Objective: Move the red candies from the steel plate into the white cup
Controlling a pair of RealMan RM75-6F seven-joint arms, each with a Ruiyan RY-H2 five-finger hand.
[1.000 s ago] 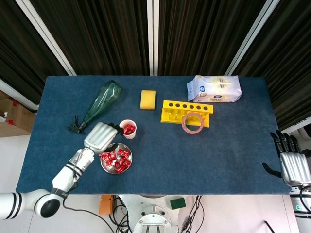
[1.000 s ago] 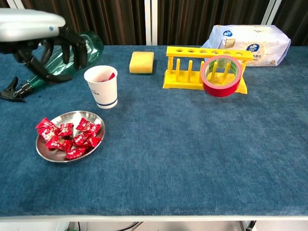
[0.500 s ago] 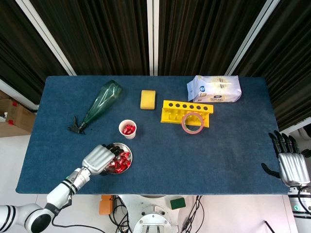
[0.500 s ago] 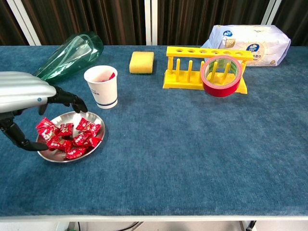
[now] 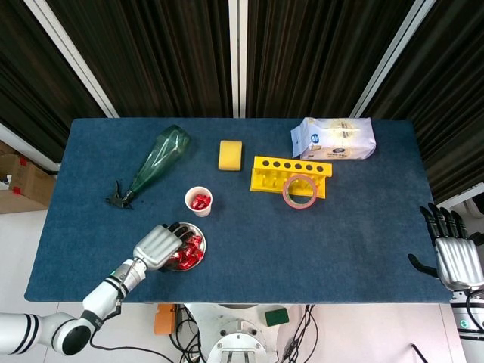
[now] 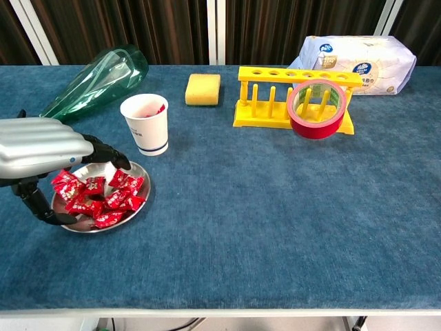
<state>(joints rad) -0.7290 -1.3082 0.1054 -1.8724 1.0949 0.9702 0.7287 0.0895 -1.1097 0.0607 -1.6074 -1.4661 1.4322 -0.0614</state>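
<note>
The steel plate (image 6: 120, 225) lies at the front left of the blue table and holds several red candies (image 6: 103, 196). My left hand (image 6: 41, 152) hovers low over the plate's left half. Its fingers (image 6: 103, 153) are spread above the candies and its thumb curls under at the plate's left edge, holding nothing that I can see. From above, the left hand (image 5: 159, 246) covers the left side of the plate (image 5: 204, 246). The white cup (image 6: 146, 127) stands upright just behind the plate with red candy inside (image 5: 200, 201). My right hand (image 5: 457, 257) rests open, far off at the table's right edge.
A green bottle (image 6: 96, 79) lies on its side behind the cup. A yellow sponge (image 6: 203, 89) sits at the back centre, beside a yellow rack (image 6: 289, 96) with a red tape roll (image 6: 313, 127) leaning on it. A white bag (image 6: 358, 54) lies at the back right.
My left hand came from beside the cup down to the plate, then settled further over the candies. The right hand has barely moved.
</note>
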